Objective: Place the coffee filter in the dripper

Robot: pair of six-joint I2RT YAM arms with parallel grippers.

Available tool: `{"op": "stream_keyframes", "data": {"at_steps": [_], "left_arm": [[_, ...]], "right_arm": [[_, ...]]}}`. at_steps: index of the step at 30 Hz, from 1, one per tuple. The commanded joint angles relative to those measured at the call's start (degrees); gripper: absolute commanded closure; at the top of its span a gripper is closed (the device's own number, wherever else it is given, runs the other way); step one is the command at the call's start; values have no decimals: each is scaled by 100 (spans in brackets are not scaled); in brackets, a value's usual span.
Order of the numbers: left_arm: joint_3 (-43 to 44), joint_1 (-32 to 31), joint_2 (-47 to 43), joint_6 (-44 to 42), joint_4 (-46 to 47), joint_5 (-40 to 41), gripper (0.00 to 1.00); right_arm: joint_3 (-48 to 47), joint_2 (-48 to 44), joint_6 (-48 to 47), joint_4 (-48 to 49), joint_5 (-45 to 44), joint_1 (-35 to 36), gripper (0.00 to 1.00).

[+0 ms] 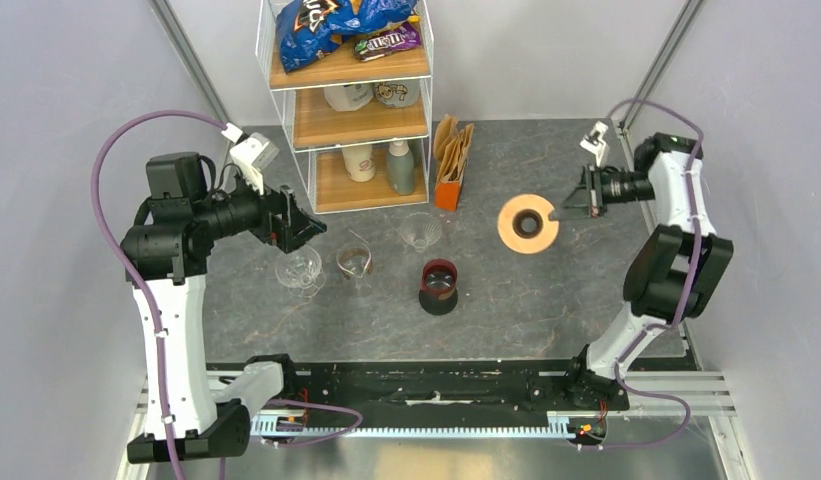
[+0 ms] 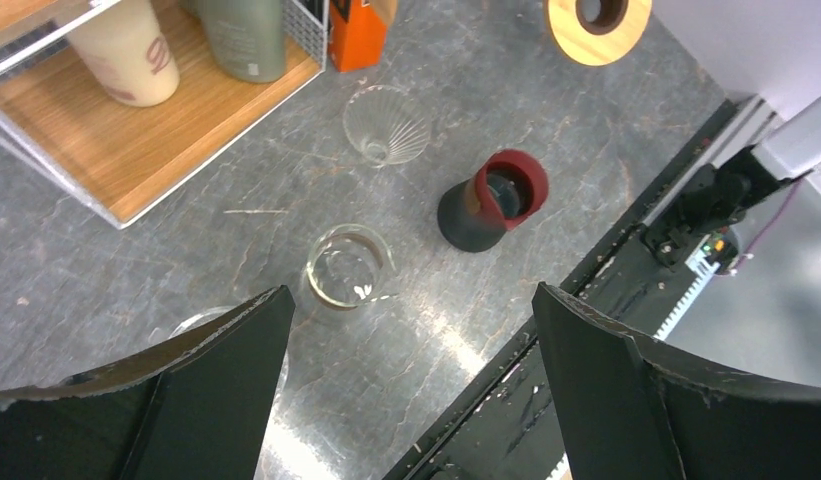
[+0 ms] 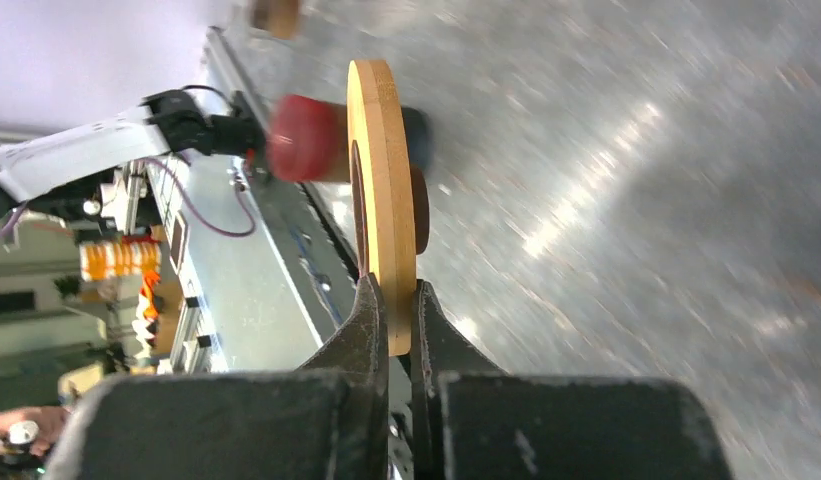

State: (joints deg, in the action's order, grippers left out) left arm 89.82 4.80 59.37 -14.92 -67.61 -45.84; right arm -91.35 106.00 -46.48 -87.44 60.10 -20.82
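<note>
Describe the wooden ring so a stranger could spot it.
Find the wire shelf at the back. Right of it, past the orange box, the right pincer grips a ring by its edge. It alone is flat tan wood with a central hole.

Lab: enclosure walls (image 1: 66,80), aluminium rail (image 1: 708,392)

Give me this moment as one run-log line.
right tool: shut on rim of wooden ring | left tool: open, empty | filters: in orange holder | glass dripper: no filter inside
</note>
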Motion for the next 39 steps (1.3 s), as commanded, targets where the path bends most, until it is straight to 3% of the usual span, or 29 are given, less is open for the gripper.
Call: {"op": "stream_keyframes", "data": {"at_steps": [1, 8, 14, 23, 39], "left_arm": [[198, 21, 102, 252, 37, -877, 3], [-174, 12, 43, 268, 38, -1269, 4], [-271, 3, -87, 392, 32, -1127, 4], [-159, 3, -132, 475, -81, -1016, 5], [-372, 2, -220, 533, 51, -931, 5]], "right_arm": [[-511, -655, 1148, -1224, 1402, 1113, 100], [-121, -877, 1814, -805, 1924, 2571, 100], [5, -363, 1132, -1223, 2143, 3235, 100], [199, 503, 500, -1218, 1793, 3400, 100], [-61, 1343, 380, -1223, 1648, 3425, 100]]}}
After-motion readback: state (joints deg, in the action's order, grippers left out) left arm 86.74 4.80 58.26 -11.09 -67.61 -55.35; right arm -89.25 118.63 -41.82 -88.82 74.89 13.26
